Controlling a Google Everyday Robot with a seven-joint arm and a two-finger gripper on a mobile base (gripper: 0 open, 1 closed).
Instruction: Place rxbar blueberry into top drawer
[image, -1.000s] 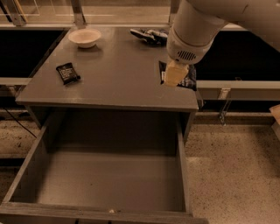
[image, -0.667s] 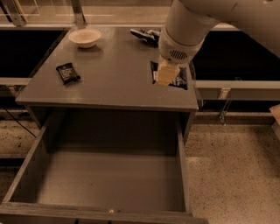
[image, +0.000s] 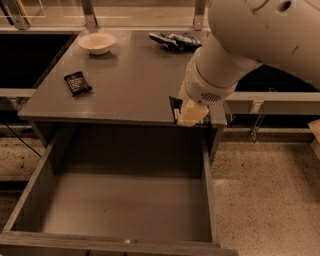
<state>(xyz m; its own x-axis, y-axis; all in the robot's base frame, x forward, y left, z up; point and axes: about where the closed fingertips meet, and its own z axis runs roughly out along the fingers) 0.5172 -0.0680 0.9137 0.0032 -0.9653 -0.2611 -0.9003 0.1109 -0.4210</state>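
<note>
The rxbar blueberry is a dark bar. Both its ends show, under my gripper at the front right edge of the grey cabinet top. My gripper points down and is shut on the bar, holding it at the front edge of the top, just above the back right of the drawer. The top drawer is pulled wide open below, with a bare grey floor and side walls. My white arm hides the rest of the bar.
A white bowl stands at the back left of the top. A squarer black packet lies at the left. A blue-and-white wrinkly bag lies at the back. A rail runs to the right, over speckled floor.
My gripper has moved forward and left from the right edge of the top to its front edge, and the bar has come along with it.
</note>
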